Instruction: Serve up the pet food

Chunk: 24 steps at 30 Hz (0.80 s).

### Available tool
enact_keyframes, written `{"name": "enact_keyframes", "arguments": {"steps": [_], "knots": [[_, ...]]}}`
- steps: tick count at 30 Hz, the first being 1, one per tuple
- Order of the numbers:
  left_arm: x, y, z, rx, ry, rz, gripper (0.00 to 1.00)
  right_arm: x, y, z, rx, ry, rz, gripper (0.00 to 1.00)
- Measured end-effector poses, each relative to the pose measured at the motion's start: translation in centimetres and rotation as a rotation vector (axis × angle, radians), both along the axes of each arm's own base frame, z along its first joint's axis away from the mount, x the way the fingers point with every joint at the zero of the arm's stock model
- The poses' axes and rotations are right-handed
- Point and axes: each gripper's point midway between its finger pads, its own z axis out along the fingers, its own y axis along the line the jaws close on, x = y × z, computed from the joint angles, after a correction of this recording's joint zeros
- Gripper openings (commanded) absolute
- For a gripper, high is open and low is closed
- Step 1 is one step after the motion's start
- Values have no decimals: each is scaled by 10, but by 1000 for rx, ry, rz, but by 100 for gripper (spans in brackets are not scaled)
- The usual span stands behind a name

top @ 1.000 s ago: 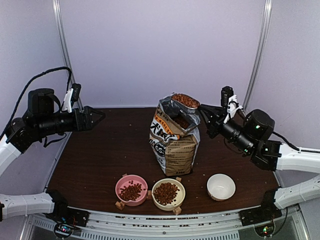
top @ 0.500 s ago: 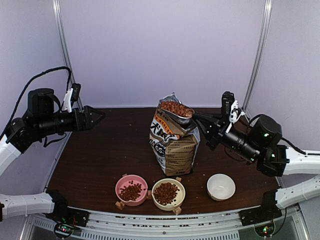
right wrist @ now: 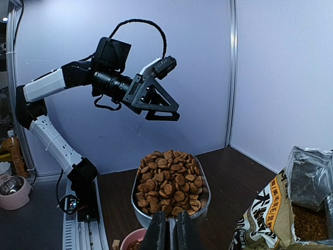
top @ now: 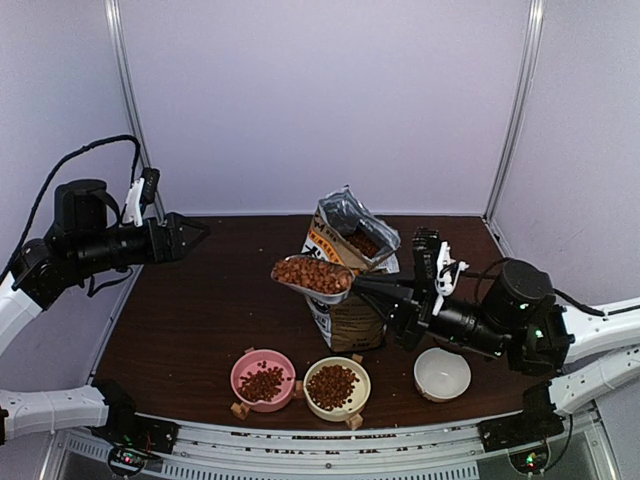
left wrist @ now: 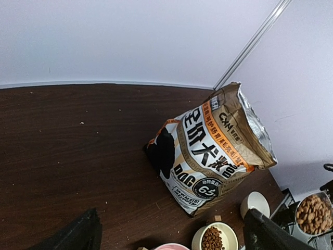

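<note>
Pet food heaps the scoop straight ahead of the right hand, which is clamped on its handle; the empty white bowl lies below that hand.

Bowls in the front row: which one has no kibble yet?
The white bowl, rightmost; the pink bowl and the cream bowl both hold kibble.

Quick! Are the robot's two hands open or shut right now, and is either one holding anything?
Left gripper: open, holding nothing.
Right gripper: shut on the scoop by its handle; it is heaped with pet food.
</note>
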Motion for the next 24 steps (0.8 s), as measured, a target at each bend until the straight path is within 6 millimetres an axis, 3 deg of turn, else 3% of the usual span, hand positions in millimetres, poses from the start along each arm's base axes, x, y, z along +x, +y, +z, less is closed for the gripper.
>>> {"name": "enact_keyframes", "arguments": {"steps": [11, 24], "knots": [[-4, 8, -6, -4, 1, 32, 98, -31, 32, -41, -89, 2, 90, 0], [-5, 11, -6, -9, 0, 46, 98, -35, 55, -106, -220, 36, 107, 0]]}}
